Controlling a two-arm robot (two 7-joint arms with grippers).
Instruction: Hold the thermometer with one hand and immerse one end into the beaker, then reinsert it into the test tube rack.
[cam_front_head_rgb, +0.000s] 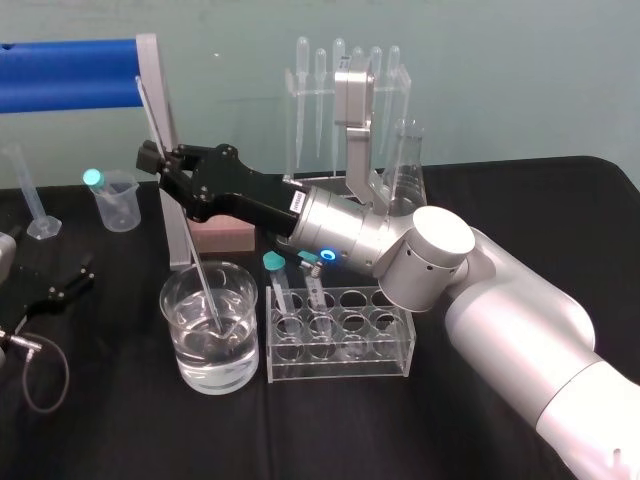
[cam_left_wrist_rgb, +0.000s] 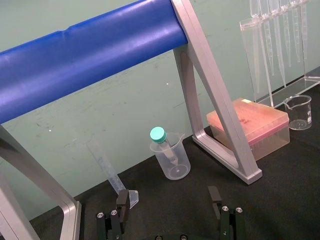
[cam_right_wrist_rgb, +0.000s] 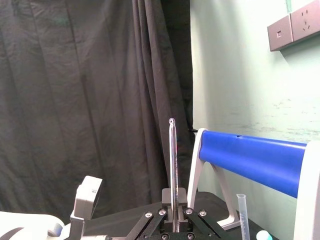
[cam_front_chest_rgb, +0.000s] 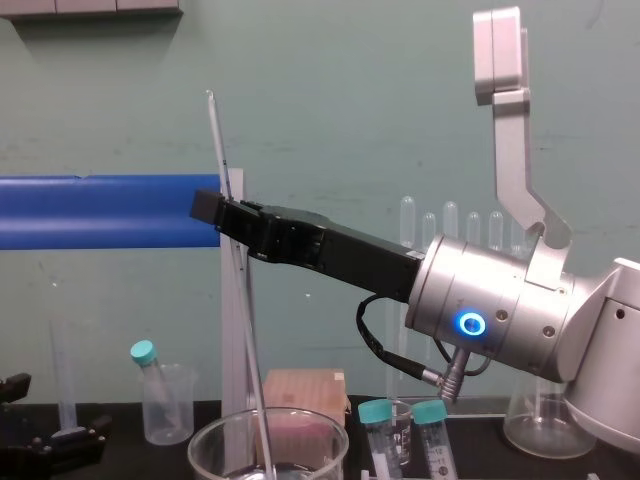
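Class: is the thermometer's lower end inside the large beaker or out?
In: gripped by the right claw, the thermometer slants past the beaker's rim into the water.

Your right gripper (cam_front_head_rgb: 158, 170), clamped on the thermometer (cam_front_chest_rgb: 217, 140), is stretching above the beaker, left of the test tube rack (cam_front_head_rgb: 340, 365) with the two teal-capped tubes (cam_front_head_rgb: 275, 275) in its left holes. The rack's front-right holes are lying uncovered. The silver frame leg (cam_front_head_rgb: 178, 240) is standing just behind the beaker (cam_front_head_rgb: 210, 375), closing off the rear. Bare black cloth (cam_front_head_rgb: 330, 430) is running in front of beaker and rack, and your left gripper (cam_left_wrist_rgb: 168, 200) is sitting, fingers apart, well off to the left.
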